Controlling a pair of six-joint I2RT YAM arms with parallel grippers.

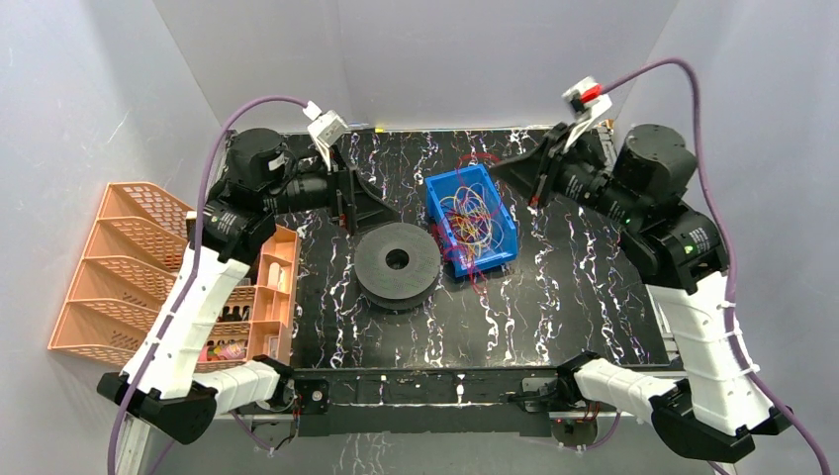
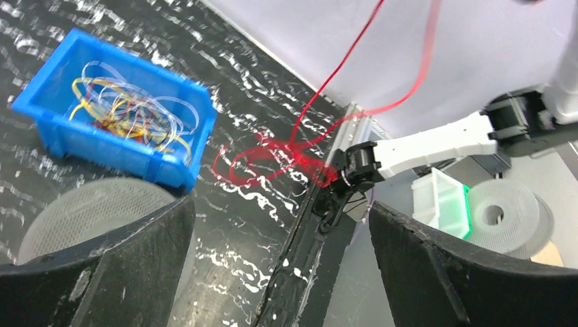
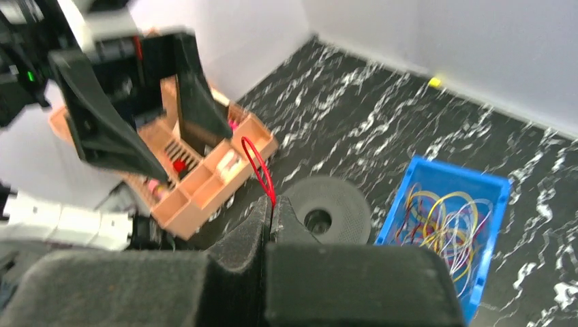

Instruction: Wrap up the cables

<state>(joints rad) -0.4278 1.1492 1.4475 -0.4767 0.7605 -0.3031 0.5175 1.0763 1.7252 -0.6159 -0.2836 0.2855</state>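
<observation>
Tabletop (image 1: 574, 287): black, with white marble veining.
Blue bin (image 1: 435, 223): stood on the tabletop toward the back, right of centre, holding a tangle of thin wires.
Black spool (image 1: 381, 275): lay flat just left of the bin, near the centre, hole upward.
Red cable (image 2: 286, 158): loose loops hung in the air from the closed right gripper.
Peach organiser tray (image 1: 280, 287): sat at the left edge.

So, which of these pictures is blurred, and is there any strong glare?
Top external view: sharp, evenly lit, no harsh glare on the table. Right wrist view: soft throughout, the orange organizer smeared. Left wrist view: blue bin clear, red cable slightly streaked, near fingers out of focus.
</observation>
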